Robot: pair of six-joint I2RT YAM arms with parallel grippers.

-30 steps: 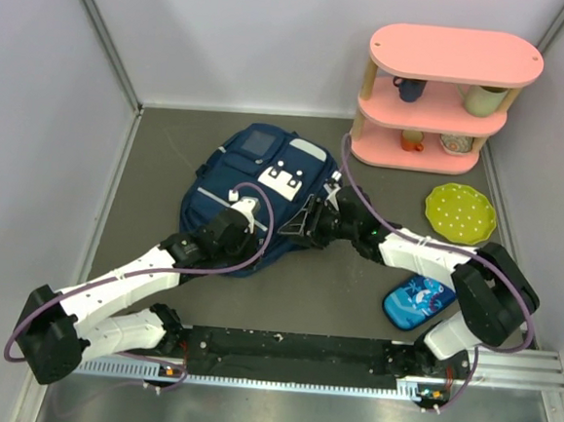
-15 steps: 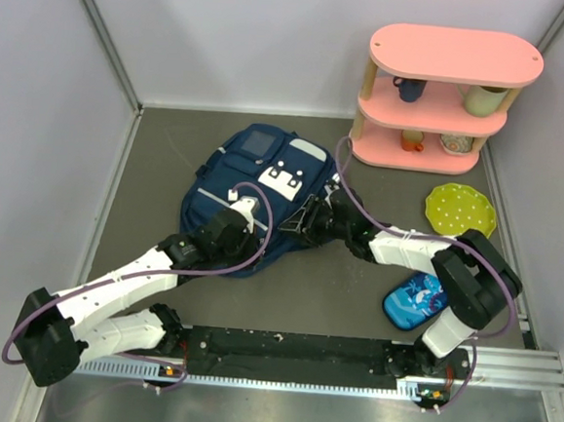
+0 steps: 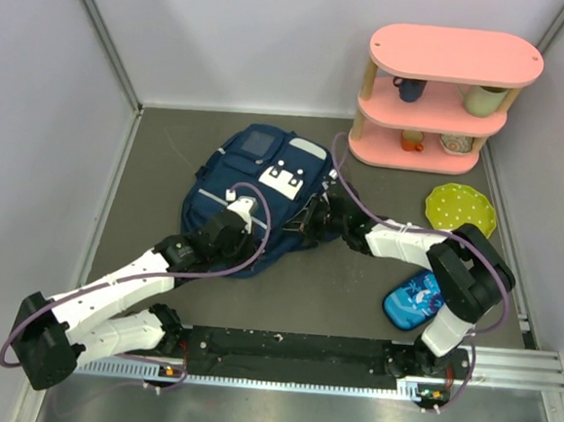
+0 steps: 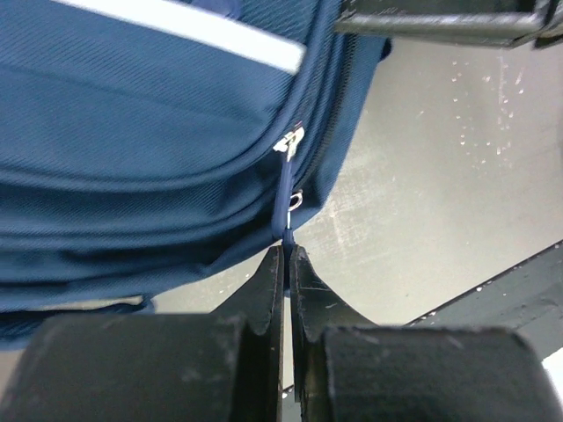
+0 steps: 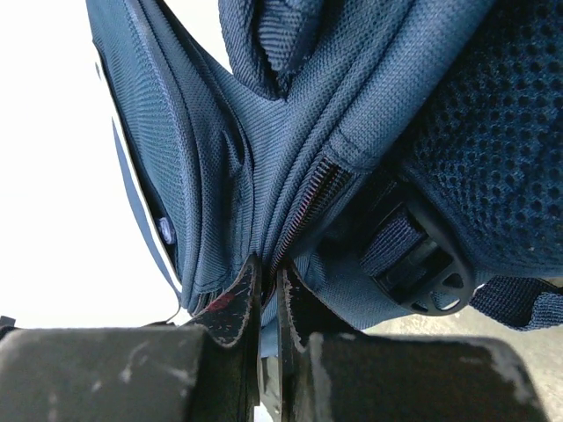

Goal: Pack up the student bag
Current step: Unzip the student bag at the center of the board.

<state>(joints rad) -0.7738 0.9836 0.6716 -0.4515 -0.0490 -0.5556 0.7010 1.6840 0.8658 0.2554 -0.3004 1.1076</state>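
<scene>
The student bag (image 3: 251, 169), navy with white trims, lies flat on the grey table between both arms. My left gripper (image 3: 246, 211) rests over the bag's near part. In the left wrist view it (image 4: 287, 255) is shut on the blue pull tab (image 4: 286, 215) hanging from the zipper slider (image 4: 288, 142) on the bag's side (image 4: 132, 114). My right gripper (image 3: 305, 225) is at the bag's right edge. In the right wrist view it (image 5: 268, 272) is shut on a fold of the bag's fabric (image 5: 220, 132) beside the zipper teeth (image 5: 308, 202).
A pink three-tier shelf (image 3: 456, 54) with cups stands at the back right. In front of it lies a green dotted plate (image 3: 461, 211). A small blue cartoon-print pencil case (image 3: 415, 301) sits near the right arm's base. Grey walls close in both sides.
The right arm has reached further left to the bag's edge and its jaws have closed on the fabric. The left arm and its grip have stayed the same.
</scene>
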